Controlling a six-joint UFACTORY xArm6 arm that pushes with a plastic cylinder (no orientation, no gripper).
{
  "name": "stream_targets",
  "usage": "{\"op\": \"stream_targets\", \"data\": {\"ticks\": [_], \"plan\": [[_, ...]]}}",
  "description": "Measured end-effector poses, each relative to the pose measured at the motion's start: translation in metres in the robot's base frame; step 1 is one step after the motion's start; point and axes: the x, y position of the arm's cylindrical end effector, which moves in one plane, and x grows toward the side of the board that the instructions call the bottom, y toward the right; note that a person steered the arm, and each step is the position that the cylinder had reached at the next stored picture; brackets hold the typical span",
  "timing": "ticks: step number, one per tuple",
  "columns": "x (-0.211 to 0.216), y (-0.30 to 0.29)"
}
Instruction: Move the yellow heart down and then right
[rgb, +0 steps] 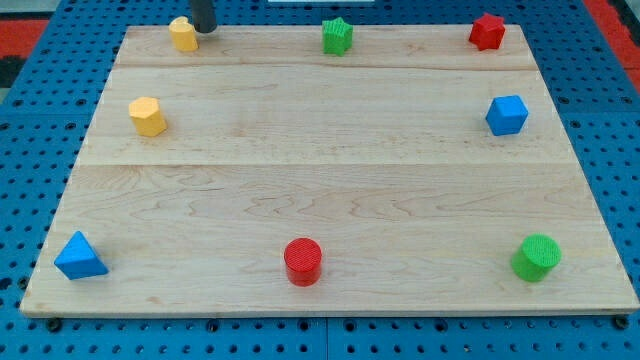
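Note:
The yellow heart (183, 34) lies at the top left corner of the wooden board (330, 190). My tip (204, 29) stands just to the heart's right, at the board's top edge, close to it or touching it. The rod above the tip runs out of the view's top.
A yellow hexagon (147, 116) lies below the heart on the left side. A green star (338, 37) and a red block (487, 31) sit along the top. A blue cube (507, 115) is at right. A blue triangle (80, 257), a red cylinder (303, 261) and a green cylinder (537, 258) line the bottom.

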Motion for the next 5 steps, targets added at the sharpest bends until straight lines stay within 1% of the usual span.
{"op": "stream_targets", "data": {"ticks": [2,3,4,5], "plan": [[-0.001,-0.056],[0.000,-0.103],[0.005,-0.119],[0.013,-0.080]]}}
